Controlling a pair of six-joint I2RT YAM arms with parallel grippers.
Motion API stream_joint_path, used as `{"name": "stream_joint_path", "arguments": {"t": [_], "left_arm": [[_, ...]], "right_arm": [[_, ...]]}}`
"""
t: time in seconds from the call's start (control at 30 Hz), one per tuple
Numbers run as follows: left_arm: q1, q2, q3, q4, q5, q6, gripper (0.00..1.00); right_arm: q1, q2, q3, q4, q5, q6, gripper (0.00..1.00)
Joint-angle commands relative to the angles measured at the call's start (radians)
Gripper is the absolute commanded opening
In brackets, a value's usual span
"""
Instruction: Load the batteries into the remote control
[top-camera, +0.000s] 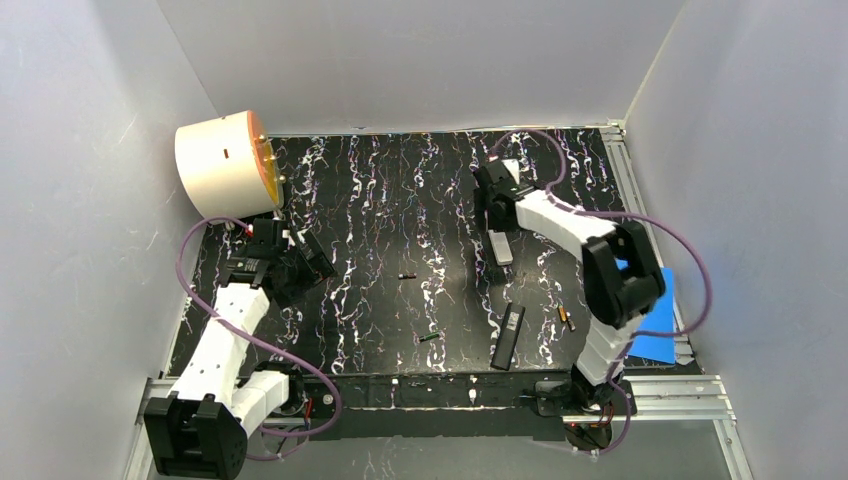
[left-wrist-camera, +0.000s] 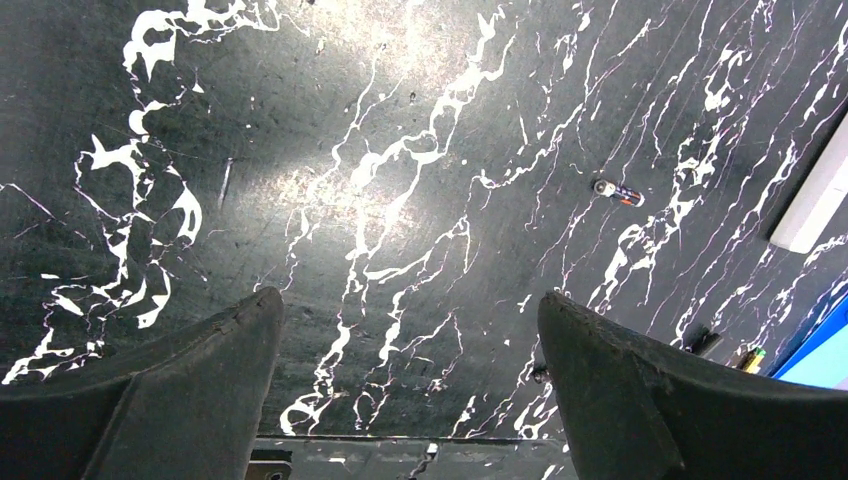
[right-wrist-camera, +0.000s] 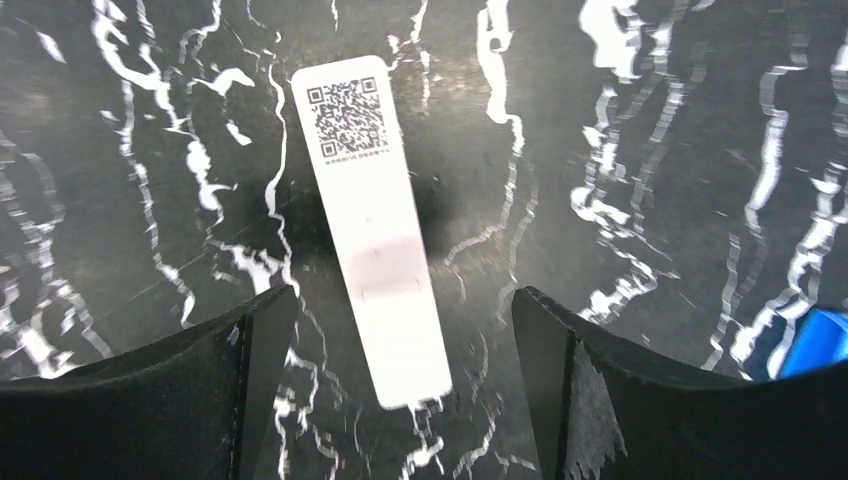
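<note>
Nearest, left gripper hangs over the table, jaws wide, holding nothing. Rightward, 4 batteries lie loose. A dark cell is mid-table and a green cell is nearer the bases. Next, right gripper hovers over the white remote (label side up), jaws wide on either side, not touching it. Nearer the bases lie the black remote and two cells beside it. No cell looks loaded. I judge the task barely begun: a compartment must be opened, cells picked, then seated.
</note>
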Motion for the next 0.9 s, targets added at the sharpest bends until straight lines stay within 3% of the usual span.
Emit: {"name": "stream_joint_path", "arguments": {"t": [0.0,0.23,0.4,0.73,0.87], "left_arm": [[0.007,-0.032,0.037,-0.053,-0.041,0.040,0.98],[0.007,-0.068,0.020,-0.039,-0.031,0.100,0.98],[0.006,-0.052,0.011,-0.050,-0.019,0.091,0.95],[0.006,-0.097,-0.039,-0.049,0.025,0.043,0.92],[0.006,-0.123,-0.075,-0.024,0.066,0.037,0.92]], "right_arm": [[0.001,-0.223,-0.041,-0.119,0.077,0.087,0.88],[0.036,-0.528,-0.383,-0.342,-0.043,0.302,0.86],[0.087,-0.702,-0.550,-0.355,-0.181,0.455,0.88],[0.250,-0.609,-0.623,-0.255,-0.240,0.653,0.91],[0.301,-0.551,-0.636,-0.240,-0.228,0.717,0.80]]}}
